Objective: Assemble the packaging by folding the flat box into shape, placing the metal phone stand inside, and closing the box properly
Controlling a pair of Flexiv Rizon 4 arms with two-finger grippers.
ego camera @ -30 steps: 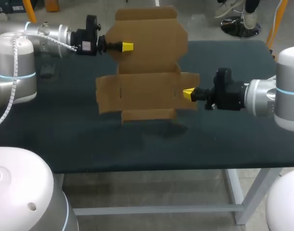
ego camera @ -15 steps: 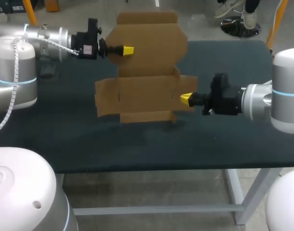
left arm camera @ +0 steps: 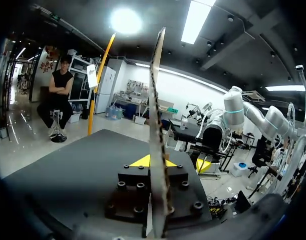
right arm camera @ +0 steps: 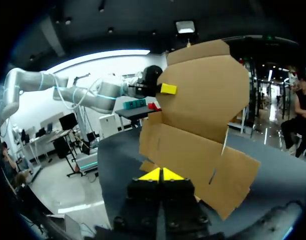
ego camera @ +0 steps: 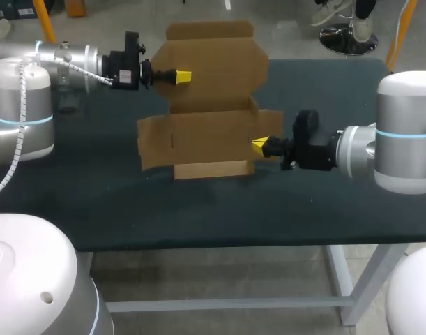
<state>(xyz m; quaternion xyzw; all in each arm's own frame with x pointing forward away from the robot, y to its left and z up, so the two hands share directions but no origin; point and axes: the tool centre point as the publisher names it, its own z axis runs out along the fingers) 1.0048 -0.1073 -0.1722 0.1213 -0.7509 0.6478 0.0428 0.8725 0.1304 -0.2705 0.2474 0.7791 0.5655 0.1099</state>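
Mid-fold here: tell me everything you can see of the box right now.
The box is a flat brown corrugated cardboard blank, die-cut with side flaps and slits, standing upright over the table. The left gripper is shut on the left edge of its upper panel. The right gripper, fingers closed, sits at the right side flap; contact is unclear. The bottom flap looks bent out of plane, low by the table top.

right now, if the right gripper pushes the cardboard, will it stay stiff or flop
Probably light: the left gripper holds the cardboard upright by one pinch. Likely bends at creases, as the bottom flap already does.
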